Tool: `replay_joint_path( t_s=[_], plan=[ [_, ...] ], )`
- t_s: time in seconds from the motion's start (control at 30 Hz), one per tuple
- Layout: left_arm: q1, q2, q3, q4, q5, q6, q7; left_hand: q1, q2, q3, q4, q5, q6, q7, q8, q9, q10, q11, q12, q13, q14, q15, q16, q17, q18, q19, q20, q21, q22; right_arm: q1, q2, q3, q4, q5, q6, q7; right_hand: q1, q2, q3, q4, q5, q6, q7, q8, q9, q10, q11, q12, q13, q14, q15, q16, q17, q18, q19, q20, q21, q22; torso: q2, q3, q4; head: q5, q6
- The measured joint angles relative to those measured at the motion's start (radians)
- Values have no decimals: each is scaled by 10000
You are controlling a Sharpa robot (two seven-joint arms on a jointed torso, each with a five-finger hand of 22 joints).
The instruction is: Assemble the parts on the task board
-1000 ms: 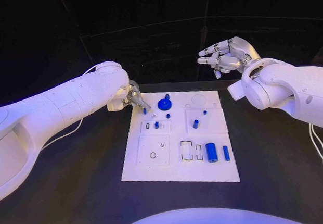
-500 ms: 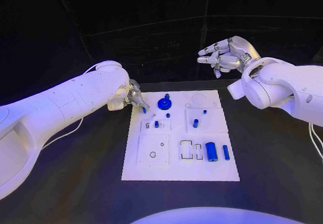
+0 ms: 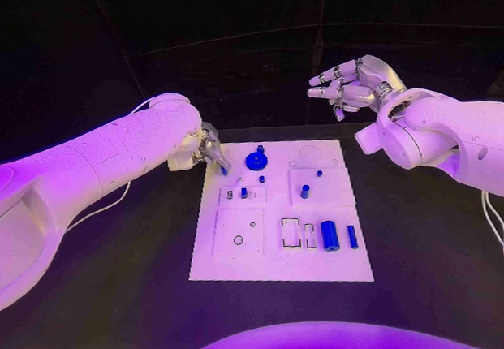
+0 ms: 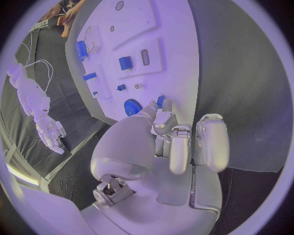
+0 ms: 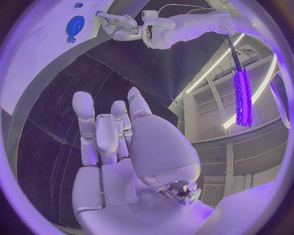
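1. Black table (image 3: 122, 315), white rectangular task board (image 3: 281, 217) centred.
2. Left hand (image 3: 208, 152) pinches a small blue peg (image 3: 224, 170) over the board's far-left corner.
3. Right hand (image 3: 350, 81) raised off the board, fingers apart, empty.
4. Blue round gear (image 3: 257, 161) sits beside the peg.

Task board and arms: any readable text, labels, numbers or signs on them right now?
None readable. The task board carries only outlines, recesses and blue parts, with no print legible. The left robot hand and right robot hand show no markings.
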Motion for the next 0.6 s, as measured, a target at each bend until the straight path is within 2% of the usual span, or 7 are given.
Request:
replay_joint_path(
  t_s=[0.1, 0.13, 0.23, 0.4, 0.47, 0.6],
  plan=[
    [-2, -69, -3, 84, 0, -11, 26, 0, -57, 310, 310, 49, -11, 25, -35, -16, -1, 3, -35, -61, 0, 0, 0, 0, 0, 0, 0, 0, 6, 0, -3, 0, 3, 0, 7, -1, 0, 0, 0, 0, 0, 0, 0, 0, 0, 0, 0, 0, 19, 0, 0, 0, 27, 0, 0, 0, 0, 9, -3, 0, -1, -1, 1],
    [-6, -112, -6, 137, 4, -24, 38, -231, -251, 723, 408, 116, 40, 77, 24, -7, 5, 9, -58, -85, 2, 2, 0, 0, 0, 0, 0, 0, 8, 0, -5, 0, 3, 0, 10, -2, 0, 0, 0, 0, 0, 0, 0, 0, 0, 0, 0, 0, 23, 0, 0, 0, 30, 1, 0, 0, 0, 9, -4, 1, -1, -1, 7],
    [-25, -297, -12, 352, 68, -114, 75, -868, -656, 1952, 14, 140, 37, 74, 213, 56, 23, 27, -58, -86, 36, 36, 0, 0, 0, 0, 0, -8, 8, 0, -16, 0, 4, 0, 16, -4, 0, 0, 0, 0, 0, 0, 0, 0, 0, 0, 0, 0, 23, 0, 0, 0, 30, 0, 0, 0, 0, 9, -6, 2, 2, -13, 14],
    [-28, -712, -13, 899, 237, -402, 134, -1438, -1064, 2861, -110, 463, 65, 49, 438, 191, 104, 14, -26, -75, 36, 36, 0, 0, -1, 0, 0, -118, -24, 0, -42, 0, 6, 0, 20, -6, 0, 0, 0, 0, 0, 0, 0, 0, 0, 0, 0, 0, 22, 0, 0, 0, 30, 0, 0, 0, 0, 8, -12, 7, 23, -22, 23],
    [-27, -948, -13, 1232, 346, -603, 154, -1641, -1172, 3236, -255, 464, 97, 20, 526, 242, 140, -20, -8, -69, 36, 36, 0, 0, -1, 0, 0, -118, -24, 0, -54, 0, 7, 0, 21, -6, 0, 0, 0, 0, 0, 0, 0, 0, 0, 0, 0, 0, 22, 0, 0, 0, 29, 0, 0, 0, 0, 8, -12, 8, 35, 0, 35],
    [-24, -1394, -14, 1969, 551, -1031, 189, -1750, -1282, 3499, -279, 537, 110, 33, 633, 295, 187, 2, -8, -63, 36, 36, 0, 0, -1, 0, 0, -118, -24, 0, -69, 0, 9, -1, 25, -7, 0, 0, 0, 0, 0, 0, 0, 0, 1, 0, 0, 0, 22, 0, 0, 0, 29, 0, 0, 0, 1, 8, -12, 8, 37, 35, 45]
  ],
)
